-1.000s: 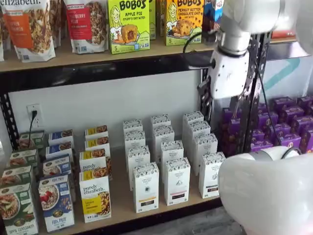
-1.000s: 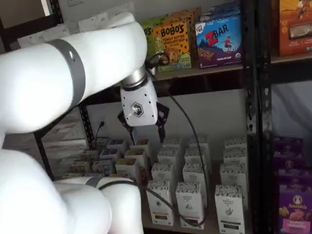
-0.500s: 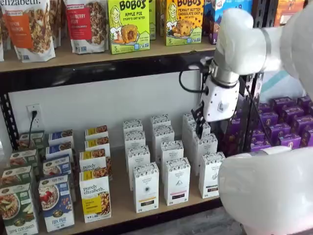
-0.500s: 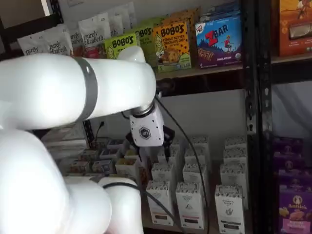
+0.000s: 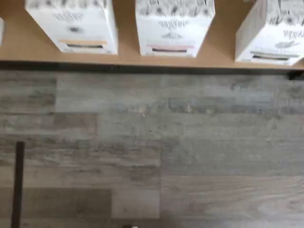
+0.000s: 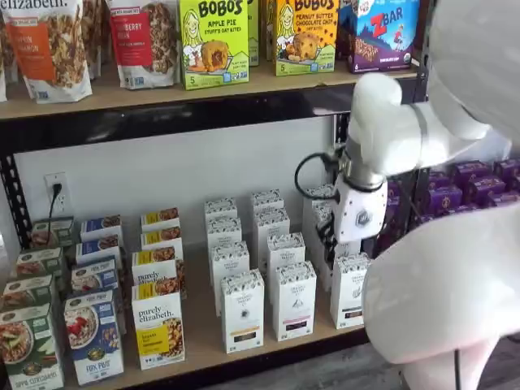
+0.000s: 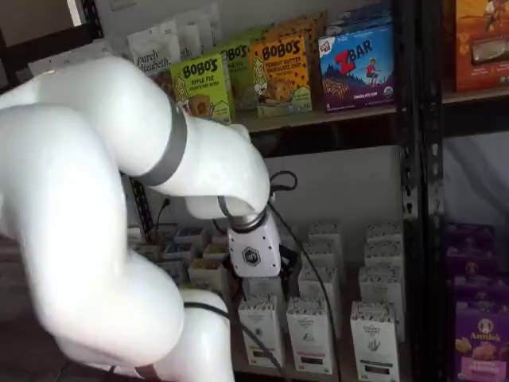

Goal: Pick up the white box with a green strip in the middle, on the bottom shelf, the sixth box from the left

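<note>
The white box point(image 6: 351, 290) with the dark greenish strip stands at the front right of the bottom shelf point(image 6: 203, 329), beside like cartons with a reddish strip point(image 6: 294, 301) and a yellow strip point(image 6: 242, 311). It also shows in a shelf view point(image 7: 374, 341) and in the wrist view point(image 5: 273, 33), turned a little. My gripper point(image 6: 331, 240) hangs over the back rows of white cartons, up and left of the white box, apart from it. Its black fingers stand open and hold nothing. In a shelf view the gripper point(image 7: 266, 272) hangs left of the box.
The upper shelf point(image 6: 162, 93) carries Bobo's boxes and granola bags. A black upright point(image 7: 413, 199) and purple boxes point(image 6: 479, 175) lie to the right. My white arm point(image 6: 439, 309) covers the lower right. A cable point(image 6: 305, 175) loops beside the gripper. Grey plank floor point(image 5: 152, 152) lies before the shelf.
The arm has come down: the gripper dropped from the upper shelf's level to just over the white cartons. Its fingers stayed as wide apart.
</note>
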Action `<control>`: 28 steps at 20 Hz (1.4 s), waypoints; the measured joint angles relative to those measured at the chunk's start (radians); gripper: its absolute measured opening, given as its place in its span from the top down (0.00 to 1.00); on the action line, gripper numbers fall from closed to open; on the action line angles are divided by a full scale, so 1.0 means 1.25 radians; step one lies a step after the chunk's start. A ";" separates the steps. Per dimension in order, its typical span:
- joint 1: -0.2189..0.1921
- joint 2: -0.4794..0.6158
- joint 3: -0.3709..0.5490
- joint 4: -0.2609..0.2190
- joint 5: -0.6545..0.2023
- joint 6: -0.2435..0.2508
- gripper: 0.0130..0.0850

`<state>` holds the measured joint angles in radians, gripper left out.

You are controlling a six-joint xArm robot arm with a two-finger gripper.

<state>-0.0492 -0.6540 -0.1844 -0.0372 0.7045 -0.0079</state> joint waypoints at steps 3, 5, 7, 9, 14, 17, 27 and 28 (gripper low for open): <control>0.005 0.106 0.014 -0.034 -0.112 0.035 0.00; 0.003 0.197 0.019 -0.067 -0.220 0.065 0.00; -0.006 0.281 0.011 -0.105 -0.301 0.096 0.00; -0.024 0.378 -0.011 -0.151 -0.381 0.126 0.00; -0.094 0.545 -0.082 -0.302 -0.492 0.211 0.00; -0.159 0.638 -0.147 -0.432 -0.524 0.276 0.00; -0.239 0.855 -0.327 -0.403 -0.547 0.164 0.00; -0.239 0.866 -0.337 -0.377 -0.547 0.138 0.00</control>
<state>-0.3478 0.4286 -0.6062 -0.5089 0.0204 0.1648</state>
